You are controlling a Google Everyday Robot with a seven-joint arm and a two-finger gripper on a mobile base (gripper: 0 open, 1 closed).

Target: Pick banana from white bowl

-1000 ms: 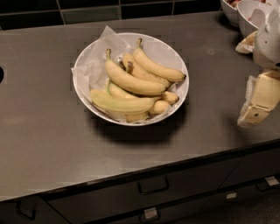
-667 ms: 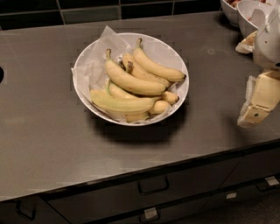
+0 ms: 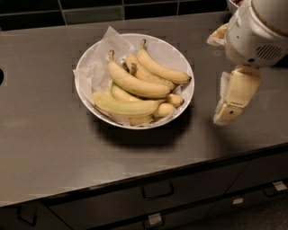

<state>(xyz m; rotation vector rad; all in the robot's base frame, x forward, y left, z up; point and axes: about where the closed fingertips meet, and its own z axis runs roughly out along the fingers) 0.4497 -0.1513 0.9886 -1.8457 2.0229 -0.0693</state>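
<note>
One cream-coloured pincer (image 3: 227, 110) hangs at the right of the picture, under a rounded white arm housing (image 3: 256, 31). It points down and slightly left above the tabletop (image 3: 45, 143). It is fully open. It is near the right side of the white bowl (image 3: 77, 81) but clear of the rim and touches none of the fruit.

The bowl is wide and shallow, lined with crumpled white paper (image 3: 96, 58), and it sits on the tabletop left of the pincer, casting a dark shadow toward the front. Several bananas are piled inside. The banana (image 3: 135, 83) of the task lies across the middle on top of the pile, long and evenly curved. Its long axis runs diagonally, with the thin greenish stem pointing up and left toward the back of the bowl and the blunt end pointing down and right. A similar banana (image 3: 159, 67) lies just behind it, nearly parallel. A paler, greenish banana (image 3: 126, 107) lies along the front, almost level from left to right.

The tabletop is dark grey and smooth, with a dull shine. Dark drawers with handles (image 3: 157, 191) run below its front edge, and dark tiles (image 3: 90, 13) line the wall behind.
</note>
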